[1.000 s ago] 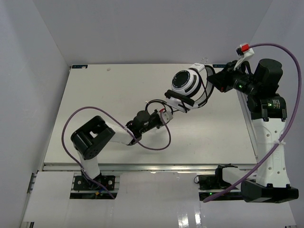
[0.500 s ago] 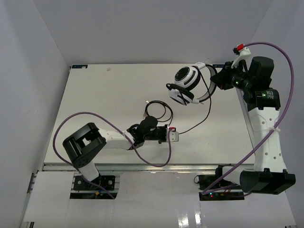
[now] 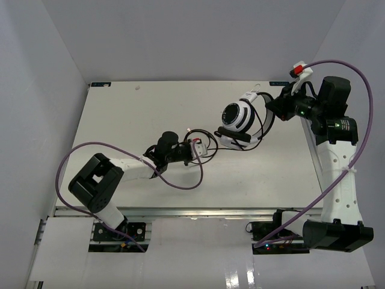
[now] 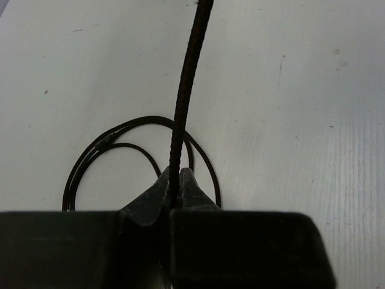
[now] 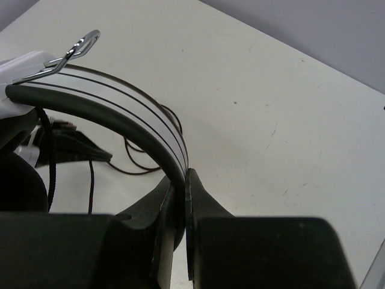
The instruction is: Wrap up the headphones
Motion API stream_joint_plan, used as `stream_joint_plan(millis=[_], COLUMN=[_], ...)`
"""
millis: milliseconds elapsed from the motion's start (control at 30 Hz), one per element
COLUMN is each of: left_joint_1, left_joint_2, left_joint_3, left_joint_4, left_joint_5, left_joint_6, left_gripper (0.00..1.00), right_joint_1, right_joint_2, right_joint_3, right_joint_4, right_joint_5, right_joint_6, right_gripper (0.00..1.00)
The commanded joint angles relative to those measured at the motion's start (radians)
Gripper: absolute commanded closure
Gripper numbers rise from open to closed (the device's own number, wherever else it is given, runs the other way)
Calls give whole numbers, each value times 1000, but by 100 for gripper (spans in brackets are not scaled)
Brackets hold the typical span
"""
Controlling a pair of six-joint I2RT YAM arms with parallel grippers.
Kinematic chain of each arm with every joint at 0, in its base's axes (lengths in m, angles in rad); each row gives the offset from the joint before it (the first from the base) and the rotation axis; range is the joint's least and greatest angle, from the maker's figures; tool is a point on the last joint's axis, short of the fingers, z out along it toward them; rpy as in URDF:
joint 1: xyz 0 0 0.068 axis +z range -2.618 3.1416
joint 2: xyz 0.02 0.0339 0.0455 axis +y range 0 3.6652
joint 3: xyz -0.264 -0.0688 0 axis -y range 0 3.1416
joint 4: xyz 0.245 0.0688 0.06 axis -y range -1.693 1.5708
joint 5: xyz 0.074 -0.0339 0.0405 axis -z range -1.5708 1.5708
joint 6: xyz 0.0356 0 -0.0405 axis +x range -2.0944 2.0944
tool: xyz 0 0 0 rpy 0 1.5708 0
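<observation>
The white-and-black headphones (image 3: 237, 115) hang above the table's right half, one round earcup facing up. My right gripper (image 3: 269, 108) is shut on their headband (image 5: 114, 107), which arches up and left out of the jaws in the right wrist view. The thin black cable (image 4: 183, 102) hangs slack from the earcups to my left gripper (image 3: 195, 147), which is shut on it. In the left wrist view the cable rises straight from between the closed fingertips (image 4: 189, 180). Slack cable loops (image 4: 114, 141) lie on the table under that gripper. The plugs cannot be made out.
The white table (image 3: 120, 114) stretches left and far of both arms. A purple robot cable (image 3: 180, 183) sags in a loop over the table by the left arm. Another purple cable (image 3: 364, 90) arcs beside the right arm. Grey walls enclose the far and side edges.
The left gripper, still holding the cable, swung from near the front edge back up and left toward the table's middle. The right gripper shifted the headphones slightly down and turned them.
</observation>
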Motion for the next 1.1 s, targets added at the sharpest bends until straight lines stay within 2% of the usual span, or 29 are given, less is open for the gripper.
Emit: stream_joint_plan(millis=[0,100,233,367,533,767,900,967,1067], left_joint_1=[104,186,224,224,222,174,128,99,60], left_joint_2=[28,56,88,125,168,163,124,108,100], left_joint_3=[92,188,353,553,763,828,784,769,748], left_joint_4=[-30,-88,-218,-362,-538,-585,-589,-589,-521], left_joint_5=[85,159,273,427,467,621,667,655,598], left_joint_6=[-86,-188,-320,-475,-636,-877,-943,-969,-1087], left_gripper=[100,100,100,100,100,100,100,100,95], right_joint_1=[-1,2,26,95,232,442,457,462,482], right_joint_2=[-43,-90,-175,-190,-197,-129,-61,-28,23], right_joint_3=[7,-55,-198,-287,-372,-432,-388,-369,-325], right_joint_4=[-85,-134,-71,-6,71,276,357,391,415], right_joint_5=[-189,-139,60,223,388,863,1019,1054,1114], right_joint_6=[-221,-376,-522,-563,-558,-365,-294,-269,-215], right_gripper=[92,92,92,92,92,92,92,92,92])
